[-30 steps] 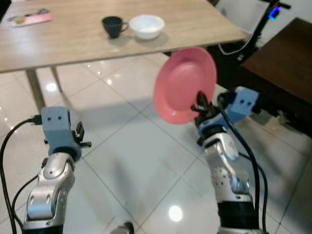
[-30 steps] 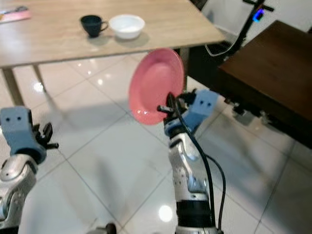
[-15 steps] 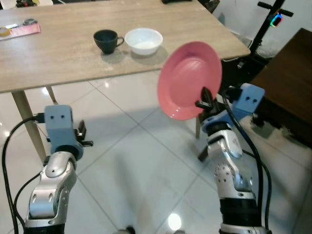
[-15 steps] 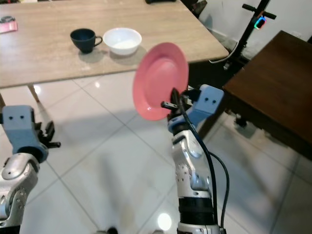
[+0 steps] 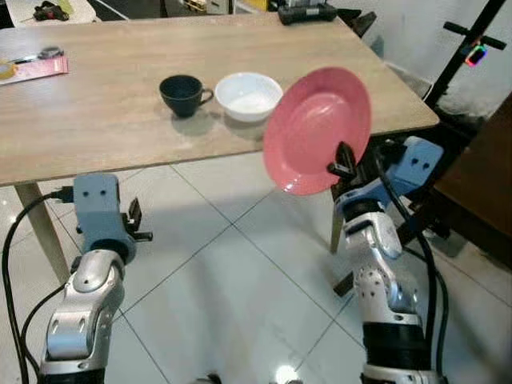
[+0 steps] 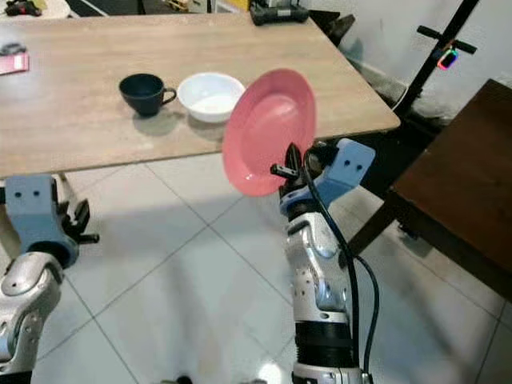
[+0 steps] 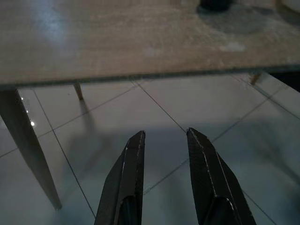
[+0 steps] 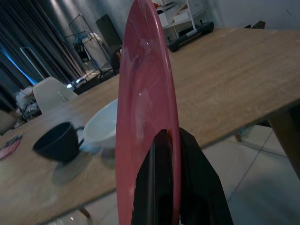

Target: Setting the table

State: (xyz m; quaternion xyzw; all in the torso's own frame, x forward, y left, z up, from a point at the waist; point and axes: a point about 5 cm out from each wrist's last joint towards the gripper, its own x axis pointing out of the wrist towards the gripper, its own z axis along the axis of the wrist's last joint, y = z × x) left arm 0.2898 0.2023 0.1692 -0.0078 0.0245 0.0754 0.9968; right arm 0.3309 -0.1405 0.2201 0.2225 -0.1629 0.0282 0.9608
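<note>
Two fingers of the right gripper (image 5: 342, 162) pinch the upright pink plate (image 5: 317, 130); left gripper (image 7: 164, 140) open, idle.

Wooden table (image 5: 112, 112), dark cup (image 5: 182, 94) beside white bowl (image 5: 248, 95), pink packet (image 5: 36, 69) at far left edge, black device (image 5: 307, 13) at far edge

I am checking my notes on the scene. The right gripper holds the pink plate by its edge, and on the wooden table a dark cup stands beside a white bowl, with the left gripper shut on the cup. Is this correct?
Not quite. The left gripper is open and holds nothing; the left wrist view shows its fingers apart over the floor, short of the wooden table. The rest holds: the right gripper grips the pink plate by its edge, and the dark cup stands beside the white bowl.
</note>
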